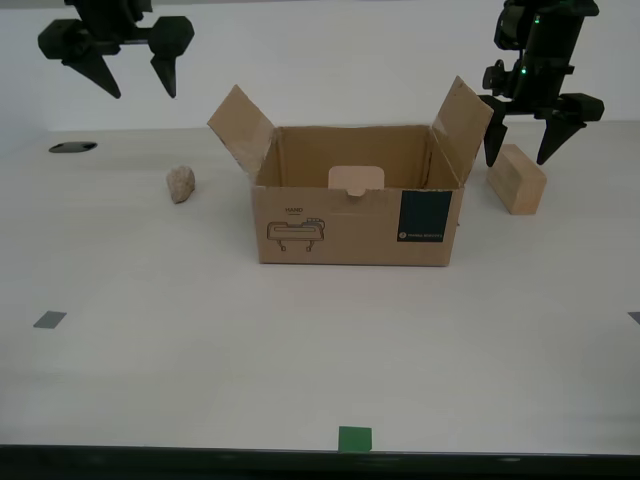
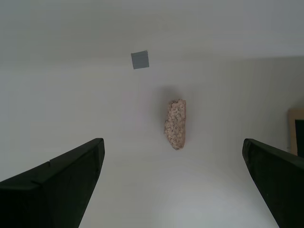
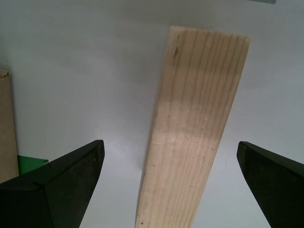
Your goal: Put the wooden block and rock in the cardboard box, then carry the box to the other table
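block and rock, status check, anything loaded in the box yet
Both end effectors open, empty: first over wooden block, second above rock. Both things on table, outside cardboard box. Flaps open, nothing blocking.

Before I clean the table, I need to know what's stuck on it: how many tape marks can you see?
4. A green tape mark at the exterior view's near edge, a grey tape mark at its left, another sliver at its right edge, one beside the cardboard box. Others may be hidden.
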You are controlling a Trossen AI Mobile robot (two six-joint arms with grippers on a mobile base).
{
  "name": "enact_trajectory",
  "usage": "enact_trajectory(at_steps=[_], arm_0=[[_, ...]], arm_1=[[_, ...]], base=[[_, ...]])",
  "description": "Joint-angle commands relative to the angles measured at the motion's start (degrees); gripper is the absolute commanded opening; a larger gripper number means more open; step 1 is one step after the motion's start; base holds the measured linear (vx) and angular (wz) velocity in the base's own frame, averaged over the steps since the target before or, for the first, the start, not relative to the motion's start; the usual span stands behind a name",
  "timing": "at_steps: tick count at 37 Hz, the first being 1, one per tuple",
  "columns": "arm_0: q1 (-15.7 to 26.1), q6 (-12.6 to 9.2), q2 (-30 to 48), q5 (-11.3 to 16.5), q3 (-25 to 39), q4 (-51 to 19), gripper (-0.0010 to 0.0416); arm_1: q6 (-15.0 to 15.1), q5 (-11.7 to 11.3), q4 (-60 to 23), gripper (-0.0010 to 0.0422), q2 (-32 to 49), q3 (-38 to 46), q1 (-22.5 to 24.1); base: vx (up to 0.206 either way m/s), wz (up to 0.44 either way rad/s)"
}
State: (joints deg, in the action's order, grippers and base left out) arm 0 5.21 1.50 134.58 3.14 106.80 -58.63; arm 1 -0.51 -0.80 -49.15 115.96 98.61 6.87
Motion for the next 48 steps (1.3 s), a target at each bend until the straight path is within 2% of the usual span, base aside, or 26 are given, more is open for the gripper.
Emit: enact_trajectory(at_steps=[1, 21, 27, 33, 48], arm_0=[[0.09, 0.04, 0.02, 0.11, 0.02, -0.02, 0.039], [0.26, 0.02, 0.02, 0.11, 0.02, 0.15, 0.039], [0.37, 0.02, 0.02, 0.11, 0.02, 0.13, 0.039], [0.46, 0.02, 0.02, 0.11, 0.02, 0.17, 0.039], [0.57, 0.02, 0.02, 0.11, 0.02, -0.09, 0.0389]], arm_1=[[-0.11, -0.04, -0.04, 0.0398, 2.05, 1.73, 0.02], [-0.31, -0.04, 1.75, 0.0398, 12.33, 7.04, 0.44], [-1.11, -0.04, 1.86, 0.0398, 13.2, 5.62, 1.33], [-3.69, -0.07, 2.34, 0.0398, 13.14, 3.82, 2.23], [-4.5, -0.07, 10.14, 0.0398, 13.14, -3.32, 2.73]], base=[[0.0, 0.0], [0.0, 0.0], [0.0, 0.0], [0.0, 0.0], [0.0, 0.0]])
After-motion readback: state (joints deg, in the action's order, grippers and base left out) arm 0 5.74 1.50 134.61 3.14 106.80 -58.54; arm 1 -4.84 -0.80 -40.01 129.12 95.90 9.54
